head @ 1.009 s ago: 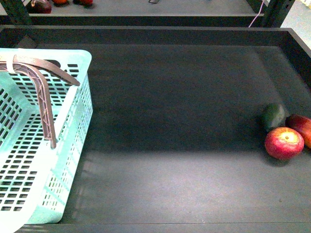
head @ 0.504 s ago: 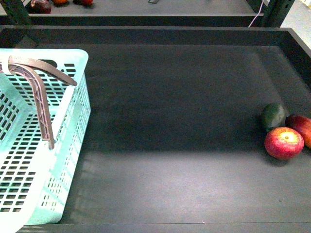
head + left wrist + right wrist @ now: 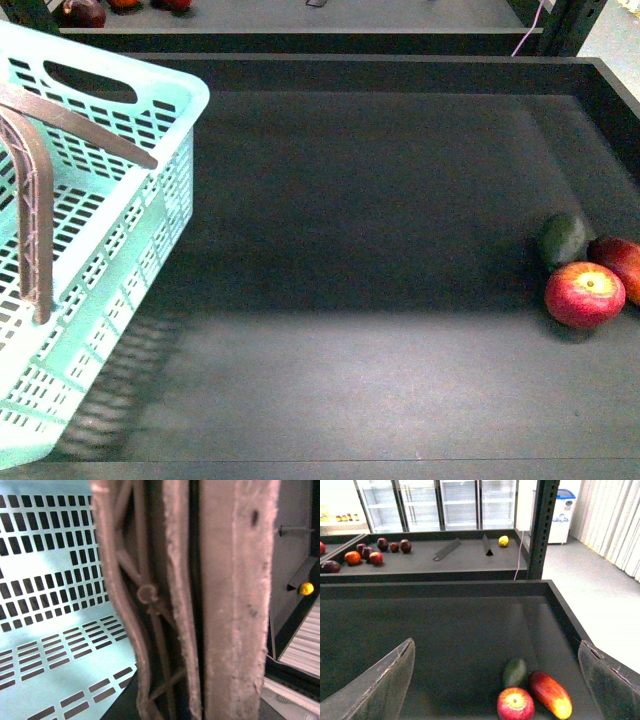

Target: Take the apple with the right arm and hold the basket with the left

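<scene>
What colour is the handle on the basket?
Brown, with a criss-cross rib pattern. The handle shows best in the left wrist view.

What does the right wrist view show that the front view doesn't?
Right wrist only: the open right gripper, glass-door fridges behind, and a yellow fruit on the far shelf. Front only: the basket and its handle, at the left. Both: the apple, green fruit and long red fruit, clustered by the right wall of the tray.
</scene>
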